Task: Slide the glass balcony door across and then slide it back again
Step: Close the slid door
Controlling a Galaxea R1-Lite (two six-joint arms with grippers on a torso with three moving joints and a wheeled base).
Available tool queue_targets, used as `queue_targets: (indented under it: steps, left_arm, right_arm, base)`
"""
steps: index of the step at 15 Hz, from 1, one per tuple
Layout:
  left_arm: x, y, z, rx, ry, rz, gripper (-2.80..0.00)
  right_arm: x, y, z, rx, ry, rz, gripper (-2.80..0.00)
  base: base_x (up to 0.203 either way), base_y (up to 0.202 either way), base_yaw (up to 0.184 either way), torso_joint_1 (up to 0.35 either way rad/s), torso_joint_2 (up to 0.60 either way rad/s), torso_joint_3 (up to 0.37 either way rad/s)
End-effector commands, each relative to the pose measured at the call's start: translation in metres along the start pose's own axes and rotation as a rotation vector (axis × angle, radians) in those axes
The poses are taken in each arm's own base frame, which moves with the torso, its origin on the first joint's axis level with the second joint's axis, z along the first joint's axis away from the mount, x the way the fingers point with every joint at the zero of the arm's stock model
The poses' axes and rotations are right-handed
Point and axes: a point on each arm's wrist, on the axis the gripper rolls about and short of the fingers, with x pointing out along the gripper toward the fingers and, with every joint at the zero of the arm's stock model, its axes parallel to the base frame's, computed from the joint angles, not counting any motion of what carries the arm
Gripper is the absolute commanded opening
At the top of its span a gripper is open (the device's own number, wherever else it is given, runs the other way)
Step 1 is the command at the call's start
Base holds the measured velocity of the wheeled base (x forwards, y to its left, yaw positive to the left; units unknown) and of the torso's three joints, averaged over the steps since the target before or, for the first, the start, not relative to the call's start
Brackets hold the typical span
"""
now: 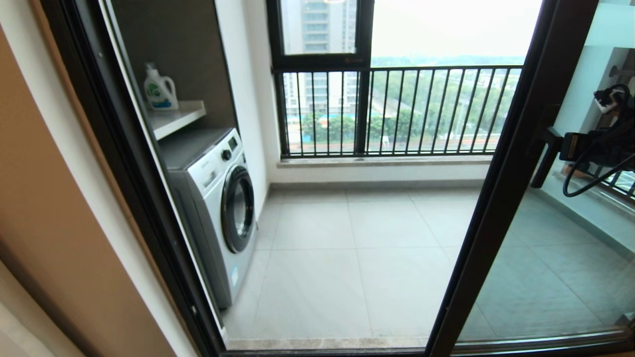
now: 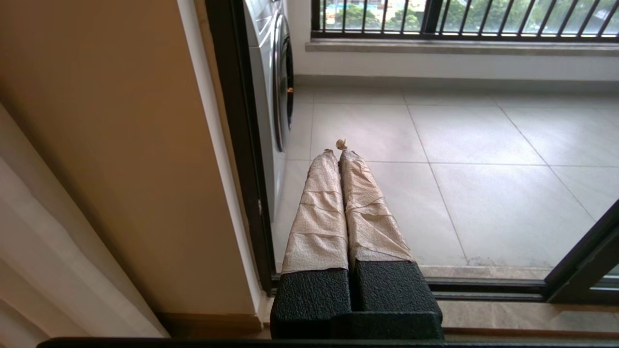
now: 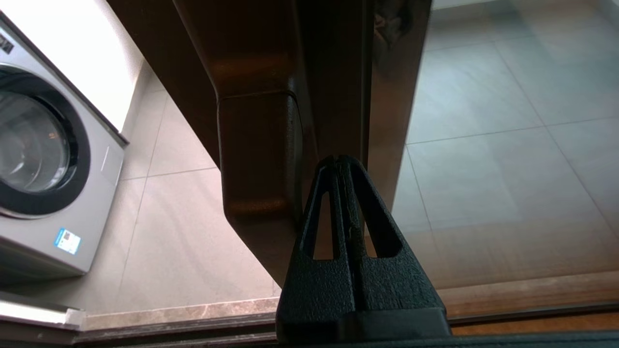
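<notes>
At the far left we see a tan wall (image 1: 49, 208) and the dark fixed frame (image 1: 124, 163) of the doorway, and just inside it on the balcony a washing machine (image 1: 218, 208) with a detergent bottle (image 1: 159, 89) on the shelf (image 1: 176, 118) above; these sit clear of the sliding track, so they do not hinder the door's travel. Our left gripper (image 2: 338, 147) waits low by the left end of the threshold, near the fixed frame, its taped fingers (image 2: 319, 208) pressed together and holding nothing; we judge it is idle, since the job needs only one arm. The middle of the doorway stands open onto the tiled balcony floor (image 1: 357, 248), with the railed window (image 1: 397, 109) at the back. The glass balcony door (image 1: 501, 208) stands toward the right side of the opening, its dark upright leaning across the head view, so it seems partly slid across. Our right gripper (image 3: 341, 162) is up against that upright, beside the black bar handle (image 3: 258, 154), with its fingers (image 3: 321, 212) closed flat on each other and gripping nothing; we take it that the closed fingers serve as a blunt pusher tucked between the handle and the frame, so the arm can shove the door sideways along the track (image 3: 193, 326) rather than clamp it. In the head view the right arm (image 1: 595, 144) reaches in from the right edge at handle height, which suits such a sideways push.
</notes>
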Motion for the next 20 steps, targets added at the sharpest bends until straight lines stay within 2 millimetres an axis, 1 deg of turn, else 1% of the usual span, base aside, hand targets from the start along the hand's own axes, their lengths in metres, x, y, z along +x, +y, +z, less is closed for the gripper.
queue_targets:
  steps: [1, 7, 10, 14, 18, 20]
  left_arm:
    - [0.000, 0.000, 0.000, 0.000, 0.002, 0.000, -2.80]
    - [0.000, 0.000, 0.000, 0.000, 0.002, 0.000, -2.80]
    - [0.000, 0.000, 0.000, 0.000, 0.001, 0.000, -2.80]
    - [0.000, 0.000, 0.000, 0.000, 0.000, 0.000, -2.80]
    - [0.000, 0.000, 0.000, 0.000, 0.002, 0.000, -2.80]
    - [0.000, 0.000, 0.000, 0.000, 0.001, 0.000, -2.80]
  right_arm:
    - [-0.003, 0.008, 0.002, -0.009, -0.004, 0.021, -2.80]
    - [-0.002, 0.034, -0.002, -0.023, 0.014, 0.081, -2.80]
    - [-0.003, 0.047, 0.001, -0.036, 0.005, 0.104, -2.80]
    - [-0.007, 0.073, -0.002, -0.051, 0.020, 0.163, -2.80]
    - [-0.001, 0.102, -0.007, -0.074, 0.038, 0.160, -2.80]
    - [0.000, 0.113, -0.007, -0.083, 0.040, 0.179, -2.80]
  base:
    - [0.000, 0.000, 0.000, 0.000, 0.00, 0.000]
    - [0.000, 0.000, 0.000, 0.000, 0.00, 0.000]
    - [0.000, 0.000, 0.000, 0.000, 0.00, 0.000]
    - [0.000, 0.000, 0.000, 0.000, 0.00, 0.000]
    - [0.000, 0.000, 0.000, 0.000, 0.00, 0.000]
    - [0.000, 0.000, 0.000, 0.000, 0.00, 0.000]
